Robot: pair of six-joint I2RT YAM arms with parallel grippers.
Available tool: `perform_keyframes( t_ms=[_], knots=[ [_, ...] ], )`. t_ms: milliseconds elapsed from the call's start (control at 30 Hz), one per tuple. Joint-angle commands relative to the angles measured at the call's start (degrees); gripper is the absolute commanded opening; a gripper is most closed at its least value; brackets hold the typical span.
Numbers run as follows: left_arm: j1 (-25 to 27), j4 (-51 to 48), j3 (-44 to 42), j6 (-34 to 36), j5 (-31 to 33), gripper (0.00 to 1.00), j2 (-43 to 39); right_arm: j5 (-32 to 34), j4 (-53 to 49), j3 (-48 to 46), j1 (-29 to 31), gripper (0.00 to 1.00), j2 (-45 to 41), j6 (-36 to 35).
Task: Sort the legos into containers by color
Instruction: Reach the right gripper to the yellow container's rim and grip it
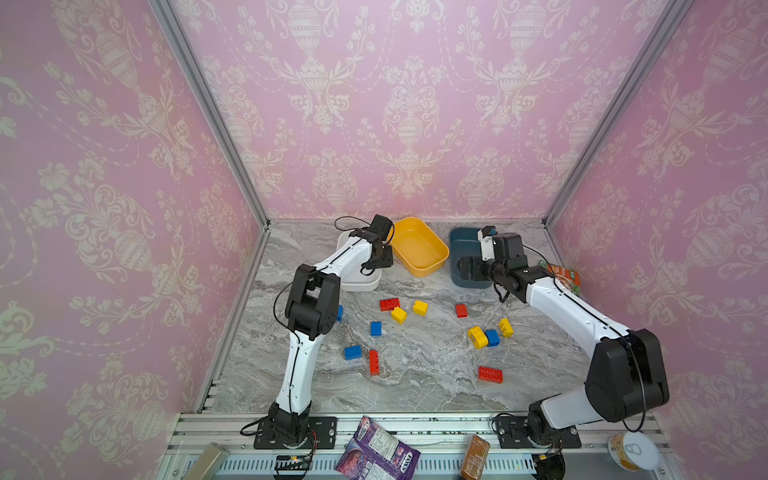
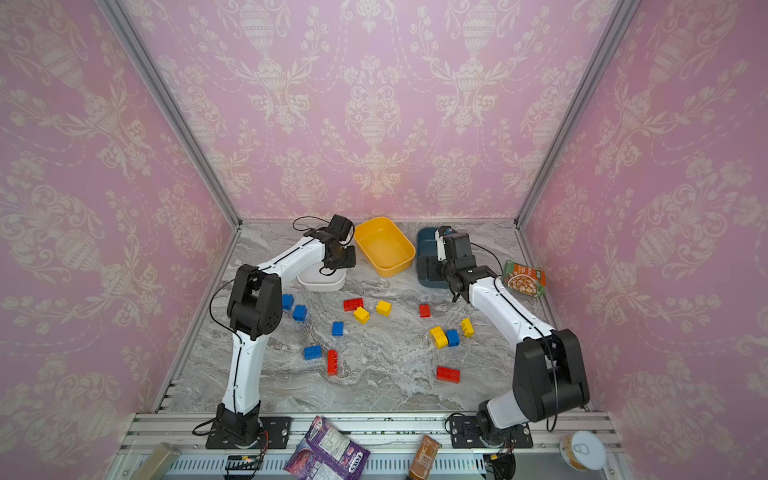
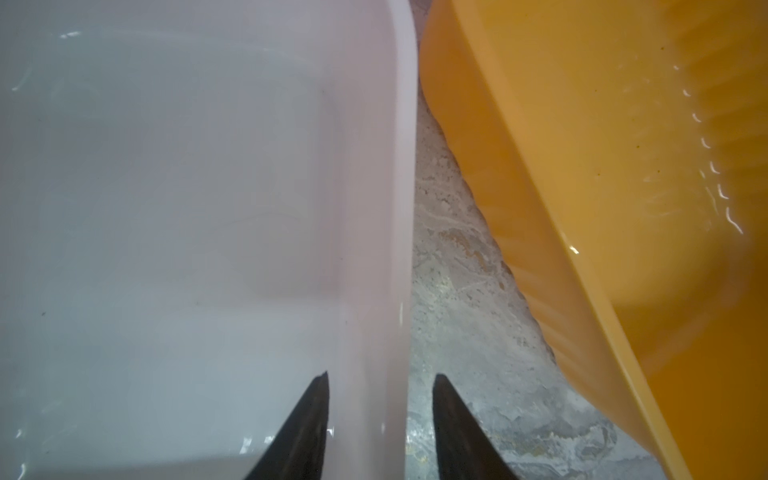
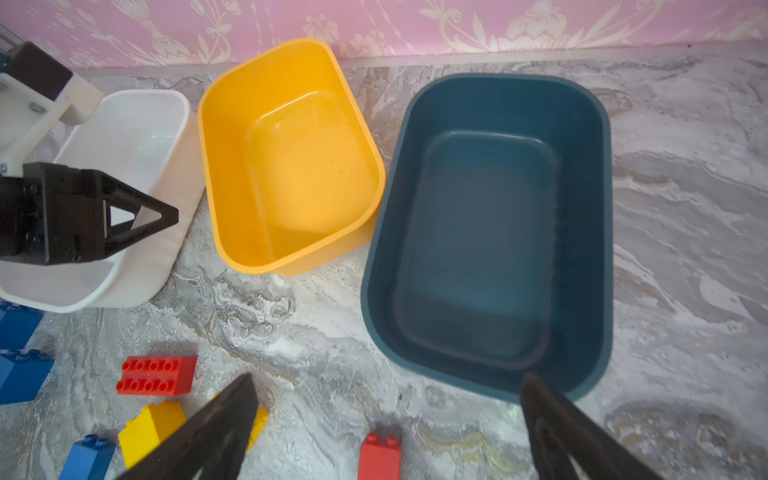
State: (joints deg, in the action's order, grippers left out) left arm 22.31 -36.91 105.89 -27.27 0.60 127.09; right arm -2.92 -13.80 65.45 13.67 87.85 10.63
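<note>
Three containers stand in a row at the back: a white tub (image 1: 361, 284), a yellow-orange tub (image 1: 417, 247) and a dark teal tub (image 1: 461, 243). No legos show inside any of them in the wrist views. My left gripper (image 3: 380, 376) is open, its fingers straddling the white tub's wall (image 3: 374, 249) on the side next to the yellow tub (image 3: 582, 166). My right gripper (image 4: 389, 376) stands wide open and empty over the table at the teal tub's near rim (image 4: 415, 353). Several legos lie loose on the marble, among them a red one (image 1: 389, 304), a yellow one (image 1: 420, 307) and a blue one (image 1: 375, 328).
A green-and-orange snack packet (image 2: 523, 279) lies by the right wall behind the right arm. On the front rail sit a purple packet (image 1: 376, 453), a brown packet (image 1: 475, 457) and a round can (image 1: 631, 451). Two blue legos (image 2: 299, 312) lie close to the left arm's elbow.
</note>
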Motion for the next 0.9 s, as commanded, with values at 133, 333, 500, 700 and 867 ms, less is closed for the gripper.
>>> perform_keyframes(
  t_ms=[133,333,500,700,867],
  knots=[
    [0.2,12.6,-12.8,-1.1,-0.6,0.58,-13.8,-7.0,-7.8,19.0,0.6,1.0,15.7,-3.5],
    [-1.7,19.4,-22.8,-2.3,-2.0,0.65,-21.7,-8.6,-13.8,34.3,0.7,0.97,28.5,-6.8],
    [-4.2,22.9,-29.8,-3.3,-3.5,0.68,-26.8,-8.4,-17.9,46.2,0.9,0.84,37.4,-8.5],
    [-7.2,26.0,-36.5,-4.7,-4.9,0.72,-31.6,-7.4,-22.7,58.2,1.2,0.76,46.3,-9.7],
    [-8.8,26.6,-39.5,-4.8,-5.3,0.73,-33.9,-6.2,-25.0,64.8,1.3,0.74,51.7,-10.5]
  ],
)
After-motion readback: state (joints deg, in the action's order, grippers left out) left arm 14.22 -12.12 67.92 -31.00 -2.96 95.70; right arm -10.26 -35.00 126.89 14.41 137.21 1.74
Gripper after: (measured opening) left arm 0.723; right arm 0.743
